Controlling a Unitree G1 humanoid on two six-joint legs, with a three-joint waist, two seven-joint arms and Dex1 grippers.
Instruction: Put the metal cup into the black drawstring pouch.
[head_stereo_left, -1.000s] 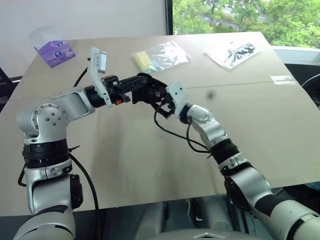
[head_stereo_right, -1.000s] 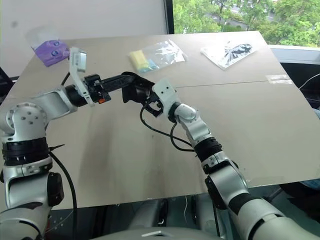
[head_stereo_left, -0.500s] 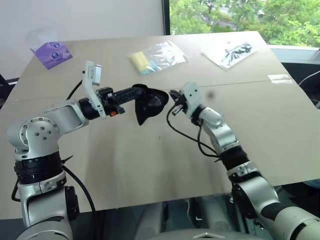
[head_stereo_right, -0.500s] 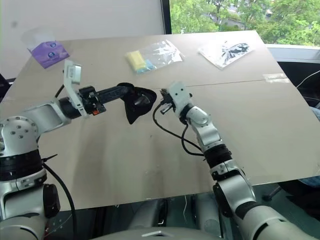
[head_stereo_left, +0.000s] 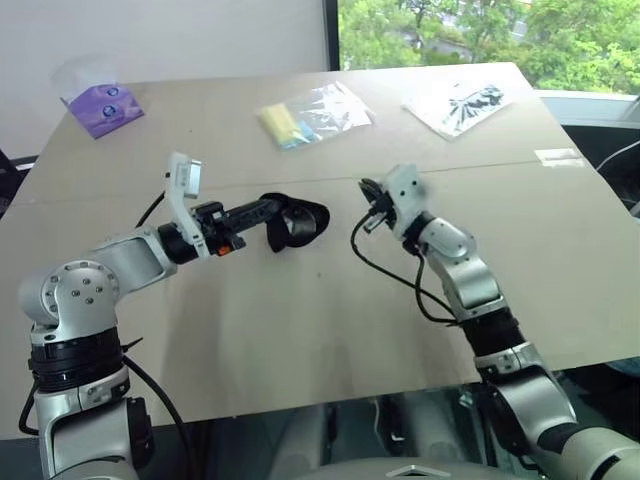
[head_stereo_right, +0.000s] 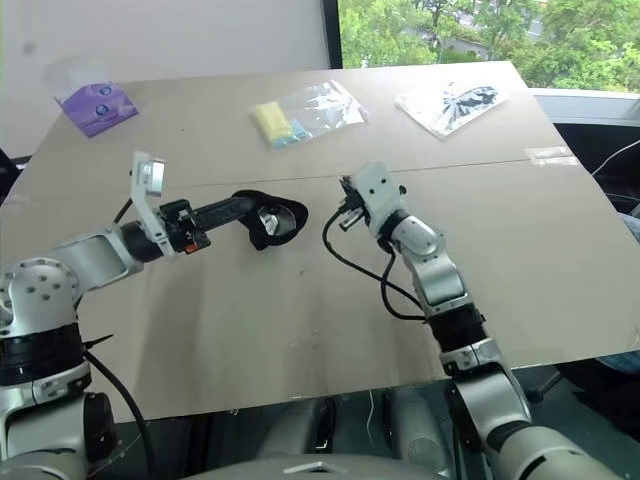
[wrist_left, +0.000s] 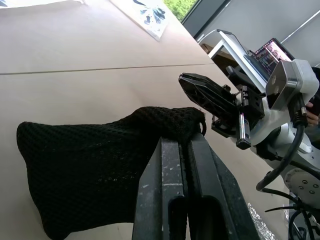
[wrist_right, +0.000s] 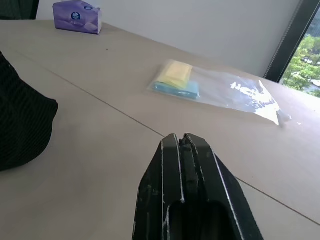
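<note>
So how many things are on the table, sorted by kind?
Soft black fabric drawstring pouch: 1
Shiny silver metal cup, inside the pouch: 1
Clear plastic bags: 2
Purple tissue packet: 1
Total: 5

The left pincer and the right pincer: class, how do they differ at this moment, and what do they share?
The left pincer is clamped on the rim of the black drawstring pouch; the right pincer holds nothing. The left pincer carries its load just above the table; the right pincer stands apart from the pouch, beside its mouth. Both are shut, with black fingers.
</note>
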